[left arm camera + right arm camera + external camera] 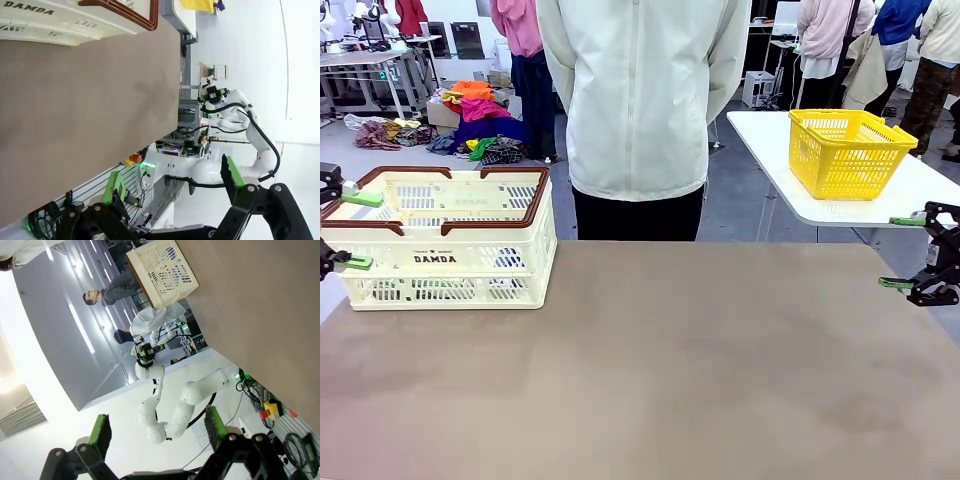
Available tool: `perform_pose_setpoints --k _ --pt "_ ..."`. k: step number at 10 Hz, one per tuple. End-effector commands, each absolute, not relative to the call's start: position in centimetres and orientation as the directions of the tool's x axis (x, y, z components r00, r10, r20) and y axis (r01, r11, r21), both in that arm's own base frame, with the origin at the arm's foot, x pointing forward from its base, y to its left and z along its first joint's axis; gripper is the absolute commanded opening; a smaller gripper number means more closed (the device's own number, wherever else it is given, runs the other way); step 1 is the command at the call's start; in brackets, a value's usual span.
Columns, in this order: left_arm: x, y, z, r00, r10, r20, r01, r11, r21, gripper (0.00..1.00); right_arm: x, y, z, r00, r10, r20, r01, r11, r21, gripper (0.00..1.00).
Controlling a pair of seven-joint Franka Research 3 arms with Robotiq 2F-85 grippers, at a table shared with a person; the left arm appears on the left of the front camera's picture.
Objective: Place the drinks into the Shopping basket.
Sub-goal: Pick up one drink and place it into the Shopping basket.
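At frame edges, both grippers half-cropped

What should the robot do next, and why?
Probably just wait with both claws open. The white basket sits at the table's far left corner, but I can't see any drink cans on the table to pick up. The left claw and right claw hang at the table's sides, holding nothing. The person stands behind the table, maybe about to bring the cans.

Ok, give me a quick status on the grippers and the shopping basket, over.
Left gripper open, at table's left edge beside the Shopping basket. Right gripper open, at the right edge, holding nothing. Basket upright at far left. A person stands behind the table.
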State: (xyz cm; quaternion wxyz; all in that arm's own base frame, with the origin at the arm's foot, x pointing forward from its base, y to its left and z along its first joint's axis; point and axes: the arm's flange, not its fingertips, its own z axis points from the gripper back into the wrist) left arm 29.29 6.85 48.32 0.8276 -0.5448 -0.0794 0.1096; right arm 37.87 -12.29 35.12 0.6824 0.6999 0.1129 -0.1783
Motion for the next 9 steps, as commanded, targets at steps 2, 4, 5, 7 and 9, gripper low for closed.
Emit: perform_pose_setpoints --k 2,4,5,7,9 --pt "29.28 6.97 48.40 0.963 0.269 0.031 -0.072 0.364 -0.929 1.00 37.79 -12.35 35.56 0.908 -0.078 -0.413 0.411 -0.033 0.911 1.00" --pt "29.28 6.97 48.40 0.963 0.269 0.031 -0.072 0.364 -0.929 1.00 37.79 -12.35 35.56 0.908 -0.078 -0.413 0.411 -0.033 0.911 1.00" --pt "29.28 6.97 48.40 0.963 0.269 0.031 -0.072 0.364 -0.929 1.00 37.79 -12.35 35.56 0.908 -0.078 -0.413 0.411 -0.033 0.911 1.00" --pt "29.28 6.97 48.40 0.963 0.269 0.031 -0.072 0.364 -0.929 1.00 37.79 -12.35 35.56 0.908 -0.078 -0.413 0.411 -0.033 0.911 1.00" --pt "29.28 6.97 48.40 0.963 0.269 0.031 -0.072 0.364 -0.929 1.00 37.79 -12.35 35.56 0.908 -0.078 -0.413 0.411 -0.033 0.911 1.00"
